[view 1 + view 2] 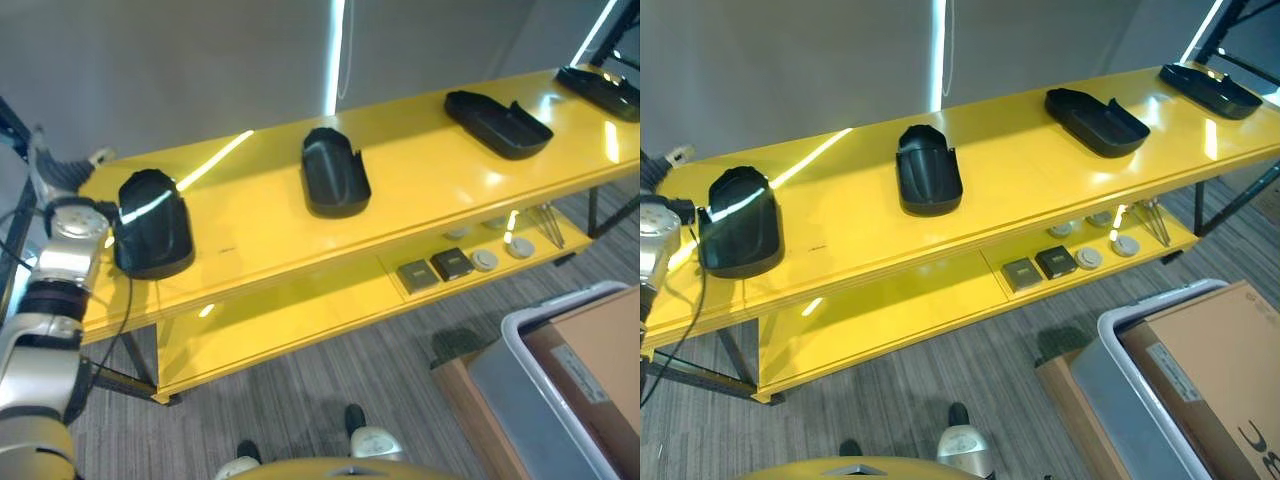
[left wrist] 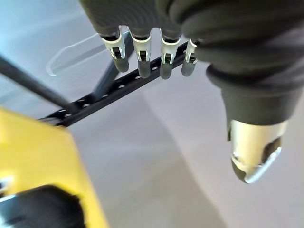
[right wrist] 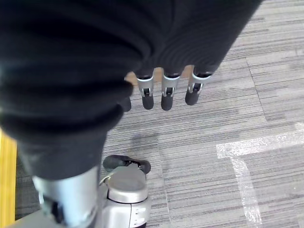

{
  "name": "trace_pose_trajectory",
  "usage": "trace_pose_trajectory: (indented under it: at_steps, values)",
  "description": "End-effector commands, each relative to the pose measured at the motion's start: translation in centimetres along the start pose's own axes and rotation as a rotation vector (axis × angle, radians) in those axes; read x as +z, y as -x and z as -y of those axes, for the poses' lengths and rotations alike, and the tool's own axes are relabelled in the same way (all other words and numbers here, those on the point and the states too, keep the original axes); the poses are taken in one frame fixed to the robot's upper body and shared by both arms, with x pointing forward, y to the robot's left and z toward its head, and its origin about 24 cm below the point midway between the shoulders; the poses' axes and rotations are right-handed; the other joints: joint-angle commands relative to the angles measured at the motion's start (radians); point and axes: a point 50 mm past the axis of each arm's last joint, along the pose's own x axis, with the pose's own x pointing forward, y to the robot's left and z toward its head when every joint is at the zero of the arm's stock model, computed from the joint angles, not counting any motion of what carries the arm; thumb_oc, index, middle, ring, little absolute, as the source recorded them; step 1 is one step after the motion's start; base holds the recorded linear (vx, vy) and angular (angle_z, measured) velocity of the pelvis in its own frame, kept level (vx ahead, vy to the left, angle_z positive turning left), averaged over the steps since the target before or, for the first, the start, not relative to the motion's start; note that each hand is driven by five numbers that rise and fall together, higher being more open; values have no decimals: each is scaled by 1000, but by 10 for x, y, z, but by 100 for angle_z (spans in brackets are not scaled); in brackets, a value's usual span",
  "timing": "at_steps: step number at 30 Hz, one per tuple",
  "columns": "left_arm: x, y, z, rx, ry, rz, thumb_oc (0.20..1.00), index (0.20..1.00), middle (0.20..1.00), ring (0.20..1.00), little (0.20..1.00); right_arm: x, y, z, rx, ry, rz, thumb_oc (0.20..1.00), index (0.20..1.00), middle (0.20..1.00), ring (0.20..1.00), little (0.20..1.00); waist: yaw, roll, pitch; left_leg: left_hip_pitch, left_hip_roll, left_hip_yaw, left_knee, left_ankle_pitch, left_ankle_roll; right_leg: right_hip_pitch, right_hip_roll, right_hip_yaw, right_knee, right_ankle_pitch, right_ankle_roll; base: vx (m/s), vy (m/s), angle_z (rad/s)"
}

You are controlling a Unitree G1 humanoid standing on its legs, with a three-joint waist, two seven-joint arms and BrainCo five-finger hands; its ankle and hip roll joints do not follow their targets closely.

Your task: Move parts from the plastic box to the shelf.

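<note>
Both hands empty, fingers relaxed — left hand (image 2: 142, 52) beside the leftmost part (image 1: 152, 225) on the shelf (image 1: 270, 220). Next up, probably: taking hold of that part.

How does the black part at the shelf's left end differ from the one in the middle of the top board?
Both parts lie hollow-side up, showing their cavities. The left part sits by the left hand; the middle part stands alone. Both are black and rest on the yellow shelf.

Left hand (image 2: 156, 52) raised, fingers relaxed; right hand (image 3: 161, 90) hanging, fingers relaxed.
</note>
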Motion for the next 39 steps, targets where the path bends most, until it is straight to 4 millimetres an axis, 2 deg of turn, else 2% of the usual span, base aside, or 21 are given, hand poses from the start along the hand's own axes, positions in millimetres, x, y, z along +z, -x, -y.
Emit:
trace_pose_trajectory:
  at_steps: [1,2,3,4,5,6,8,9,13,16,23,25,28,35,39]
  values:
    - [63,10,-10,-155,140,290,1000,1000,1000,1000,1000,-15,1,0,-5,27,-56,1000,1000,1000,1000,1000,31,15,-25,-76,13,-44,143,-104,33,-14,-20,-11,112,-148,25,-4,4,15]
    - [67,23,-7,-222,171,320,1000,1000,1000,1000,1000,-15,1,-2,-2,28,-56,1000,1000,1000,1000,1000,41,14,-23,-77,11,-50,142,-105,33,-11,-21,-16,111,-149,26,-6,4,8]
    - [69,42,-1,-304,221,347,918,918,918,918,918,-15,1,-6,3,23,-55,1000,1000,1000,1000,1000,54,12,-18,-78,9,-59,140,-105,32,-8,-22,-22,109,-150,27,0,4,6]
    - [67,57,2,-344,250,363,620,620,620,620,620,-17,1,-9,7,23,-57,1000,1000,1000,1000,1000,61,12,-16,-78,7,-66,139,-105,32,-5,-23,-27,109,-150,27,9,3,13]
    - [62,74,6,-394,277,380,533,533,533,533,533,-18,1,-14,12,21,-58,1000,1000,1000,1000,1000,72,10,-11,-81,4,-75,140,-106,32,-3,-25,-34,108,-150,29,2,3,23]
    - [52,103,13,-471,353,390,200,200,200,200,200,-19,1,-23,21,23,-54,1000,1000,1000,1000,1000,92,7,0,-102,1,-89,148,-106,32,-12,-31,-44,113,-148,32,-22,2,19]
    - [52,112,13,-478,411,410,200,200,200,200,200,-16,1,-25,21,25,-44,1000,1000,1000,1000,1000,103,6,11,-123,-1,-98,156,-105,33,-25,-34,-46,116,-145,33,-160,4,14]
    - [53,122,19,-499,510,444,200,200,200,200,200,-2,-2,-23,8,15,-8,1000,1000,1000,1000,1000,117,11,36,-172,-5,-109,164,-99,34,-63,-37,-50,121,-140,32,-279,4,26]
    - [57,130,25,-485,604,468,200,200,200,200,200,24,-4,-14,-11,-5,56,1000,1000,1000,1000,1000,129,19,87,-228,-8,-127,164,-80,29,-105,-34,-55,121,-132,26,-243,-6,22]
    - [48,131,30,-466,613,410,200,200,200,200,200,35,-5,-10,-20,-6,81,1000,1000,1000,1000,1000,135,22,116,-254,-7,-138,167,-65,24,-123,-32,-62,122,-127,21,-128,-14,7]
    - [34,133,40,-515,612,337,200,200,200,200,200,38,-4,-5,-32,10,90,1000,1000,1000,1000,1000,133,23,129,-270,-2,-141,176,-54,19,-132,-31,-69,127,-123,17,-31,-2,3]
    - [22,129,52,-488,590,257,200,200,200,200,200,39,-4,-3,-32,21,97,1000,1000,1000,1000,1000,121,20,133,-272,4,-134,183,-50,19,-137,-27,-59,135,-123,14,11,8,5]
    - [16,128,58,-473,614,216,200,200,200,200,200,40,-4,-4,-29,23,98,1000,1000,1000,1000,1000,113,17,136,-275,6,-130,193,-52,20,-143,-25,-51,144,-126,12,0,0,0]
    - [4,140,75,-539,635,111,200,200,200,200,200,42,-3,-4,-27,28,107,1000,1000,1000,1000,1000,106,10,148,-277,14,-123,206,-54,17,-145,-23,-47,145,-120,11,-3,-6,-2]
    - [-15,149,83,-523,587,47,200,200,200,200,200,44,-3,-3,-24,33,110,1000,1000,1000,1000,1000,100,8,150,-272,17,-114,205,-52,17,-141,-25,-45,140,-118,11,4,1,-2]
